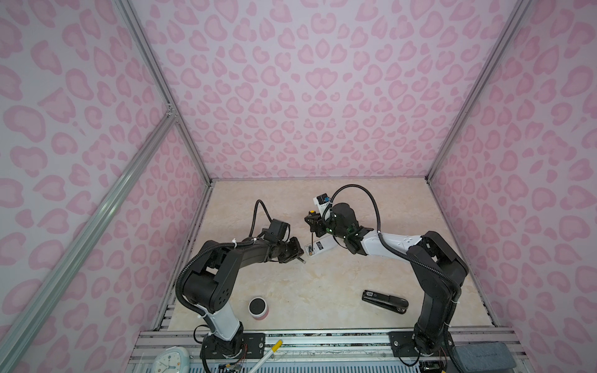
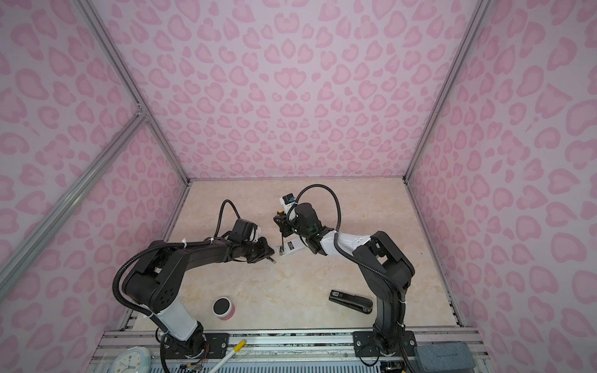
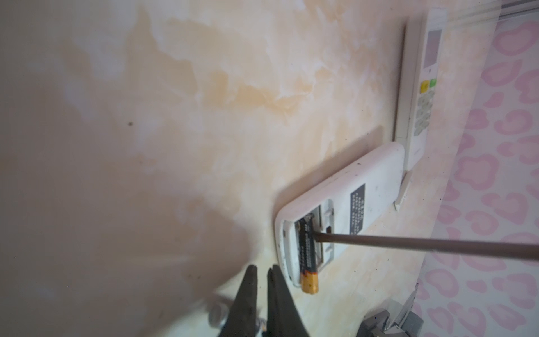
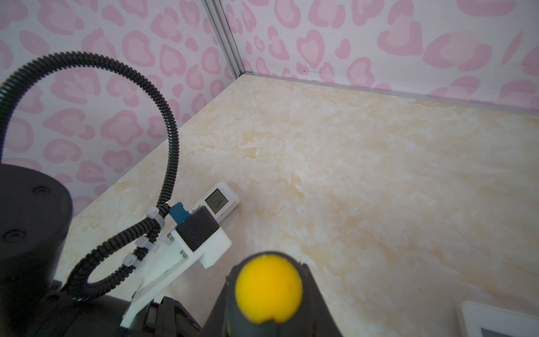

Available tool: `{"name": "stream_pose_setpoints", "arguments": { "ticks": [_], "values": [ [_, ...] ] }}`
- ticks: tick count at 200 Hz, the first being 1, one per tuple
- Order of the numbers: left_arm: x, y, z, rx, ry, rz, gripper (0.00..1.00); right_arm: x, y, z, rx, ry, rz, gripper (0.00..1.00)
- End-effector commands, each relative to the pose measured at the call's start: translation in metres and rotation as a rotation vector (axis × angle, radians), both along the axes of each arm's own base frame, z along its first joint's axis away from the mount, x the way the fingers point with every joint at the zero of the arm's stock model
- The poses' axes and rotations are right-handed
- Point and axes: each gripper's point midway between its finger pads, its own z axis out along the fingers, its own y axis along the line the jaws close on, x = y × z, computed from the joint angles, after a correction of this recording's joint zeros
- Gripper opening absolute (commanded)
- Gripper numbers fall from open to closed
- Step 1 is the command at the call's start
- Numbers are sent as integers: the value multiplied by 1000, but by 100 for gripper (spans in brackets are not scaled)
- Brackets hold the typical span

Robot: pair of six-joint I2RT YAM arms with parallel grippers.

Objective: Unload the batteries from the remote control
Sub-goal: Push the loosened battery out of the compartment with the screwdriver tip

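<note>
The white remote control [image 1: 323, 246] lies face down mid-table with its battery bay uncovered. One of the batteries [image 3: 307, 251], dark with a gold end, sits tilted in the bay and sticks out past the remote's long side. My right gripper [image 1: 315, 223] is shut on a screwdriver's black handle [image 4: 268, 289], yellow cap up. The screwdriver's shaft [image 3: 423, 243] reaches down to that battery. My left gripper [image 3: 262, 268] is shut, nothing between its tips, just beside the remote's end. Another battery [image 1: 303, 260] lies on the table under its fingers, mostly hidden.
A second white remote [image 3: 423, 87] with a display lies behind the first one. A black stapler [image 1: 384, 300] rests front right. A pink-and-white cylinder with a black top [image 1: 258, 308] stands front left. Pink patterned walls enclose the table.
</note>
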Motion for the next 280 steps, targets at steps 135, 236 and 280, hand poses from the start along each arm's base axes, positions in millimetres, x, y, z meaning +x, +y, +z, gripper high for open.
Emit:
{"name": "stream_pose_setpoints", "arguments": {
  "ticks": [135, 236, 280],
  "values": [
    [-1, -2, -5, -4, -7, -24, 14, 4, 26, 24, 120, -44, 80, 0],
    [1, 0, -4, -6, -12, -18, 14, 2, 6, 30, 145, 7, 41, 0],
    [-1, 0, -1, -6, -19, -18, 14, 4, 6, 24, 120, -12, 59, 0]
  ]
}}
